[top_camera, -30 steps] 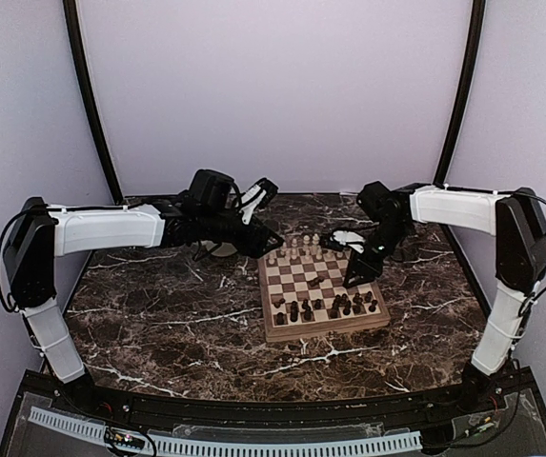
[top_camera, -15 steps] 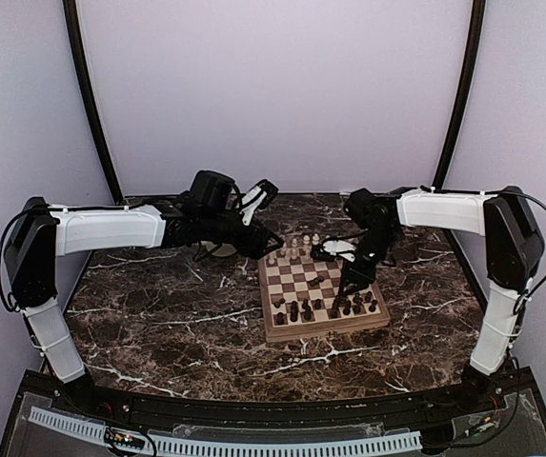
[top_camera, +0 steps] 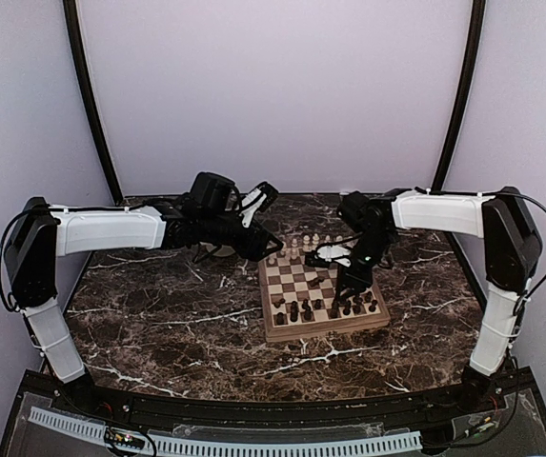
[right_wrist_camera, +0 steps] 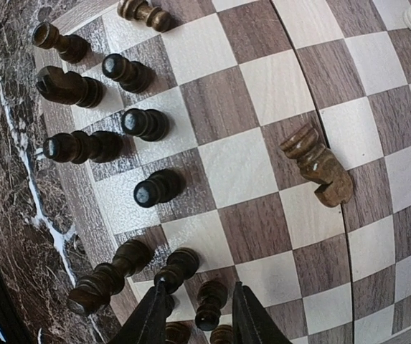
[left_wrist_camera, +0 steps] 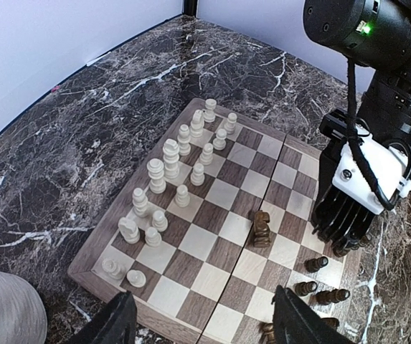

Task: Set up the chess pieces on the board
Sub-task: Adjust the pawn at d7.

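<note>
Top external view: the small wooden chessboard (top_camera: 322, 330) sits on the right half of the dark marble tabletop (top_camera: 158, 319). The cream-white chess pieces (top_camera: 303, 246) are lined along its far edge and the dark chess pieces (top_camera: 322, 307) are gathered along its near edge. The right gripper (top_camera: 351, 284) hangs low over the board's right side, close to the near edge, among the dark men.

Seen from the right wrist, its fingers (right_wrist_camera: 150, 319) stand narrowly apart on either side of one dark pawn (right_wrist_camera: 211, 301). A sliver of board shows between the pawn and one finger, and contact cannot be made out. More dark pieces crowd the board's edge beside it. One dark knight (right_wrist_camera: 318, 166) lies on its side near the board's centre, apart from both camps.

The left gripper (left_wrist_camera: 205, 322) hovers at the far left corner of the chessboard, jaws spread wide and holding nothing. The cream-white chess pieces stand in two ragged rows beneath it. A cream mug (left_wrist_camera: 4, 315) stands on the tabletop just off that corner.
</note>
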You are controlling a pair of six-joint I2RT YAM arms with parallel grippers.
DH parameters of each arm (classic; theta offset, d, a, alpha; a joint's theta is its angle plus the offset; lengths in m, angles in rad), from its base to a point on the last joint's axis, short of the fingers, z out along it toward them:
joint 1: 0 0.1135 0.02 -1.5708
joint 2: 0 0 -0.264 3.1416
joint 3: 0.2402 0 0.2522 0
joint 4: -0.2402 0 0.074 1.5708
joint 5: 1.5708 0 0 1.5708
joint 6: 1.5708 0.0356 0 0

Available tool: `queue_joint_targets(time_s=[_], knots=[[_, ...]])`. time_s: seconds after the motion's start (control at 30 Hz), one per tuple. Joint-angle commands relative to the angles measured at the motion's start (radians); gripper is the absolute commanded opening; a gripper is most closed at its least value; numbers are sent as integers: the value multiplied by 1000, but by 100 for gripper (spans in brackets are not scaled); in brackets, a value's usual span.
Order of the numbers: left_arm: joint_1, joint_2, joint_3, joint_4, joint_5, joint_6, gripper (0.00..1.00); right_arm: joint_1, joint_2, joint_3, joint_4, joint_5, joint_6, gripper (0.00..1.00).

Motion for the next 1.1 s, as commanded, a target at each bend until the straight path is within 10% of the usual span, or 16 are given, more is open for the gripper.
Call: queue_joint_targets(time_s=[0.0, 1.07], knots=[[-2, -28, -12, -3, 21, 15, 67, 12, 12, 33, -19, 5, -17, 33], [-1, -27, -16, -3, 26, 15, 67, 24, 59, 64, 3, 10, -15, 31]])
